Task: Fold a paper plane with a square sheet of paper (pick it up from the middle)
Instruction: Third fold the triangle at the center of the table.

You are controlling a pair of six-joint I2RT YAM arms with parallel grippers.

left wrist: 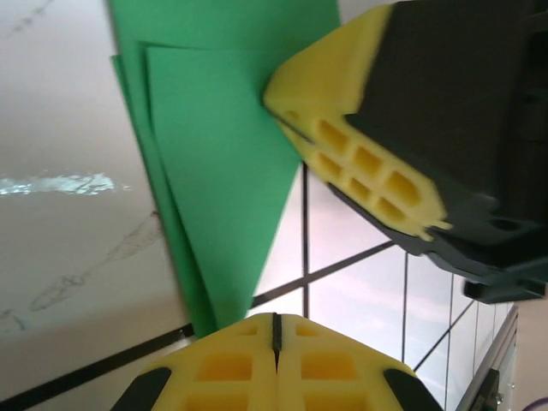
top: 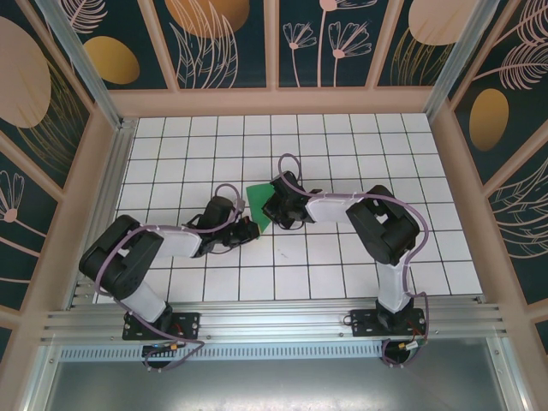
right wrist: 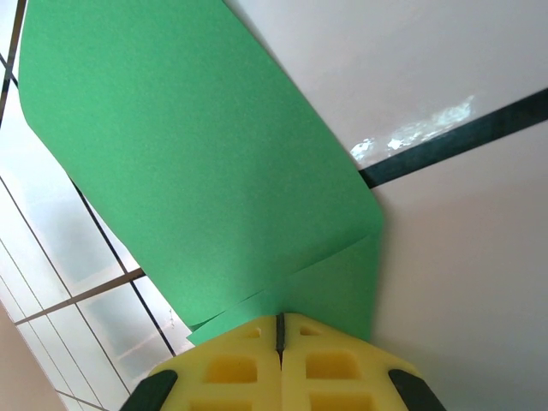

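The left end effector (left wrist: 275,330) is shut. Its two yellow fingers (left wrist: 224,364) are pressed tight together, with only a thin line between them. The pointy tip of the green paper (left wrist: 223,171) comes right down to the edge of one of these fingers. I cannot tell if the tip is pinched or just touching.

The right end effector (right wrist: 279,327) is shut too. Its yellow fingers (right wrist: 330,368) sit side by side with no gap. They are right on the edge of the green paper, which spreads out flat in front of them. The paper runs into the line between the fingers, so it looks like they pinch it.

The green paper is folded. It has more than one layer, and one end gets thin and pointy.

From the top, the green paper lies on the white table (top: 342,154), which has a grid of black lines. The left end effector is just beside the near, pointy end of the paper. The right end effector is on the paper's right side. The left arm (top: 128,257) bends in toward the paper from the left. The right arm (top: 385,223) bends in toward it from the right.

Around the table stand dark walls (top: 223,43) with flower pictures.
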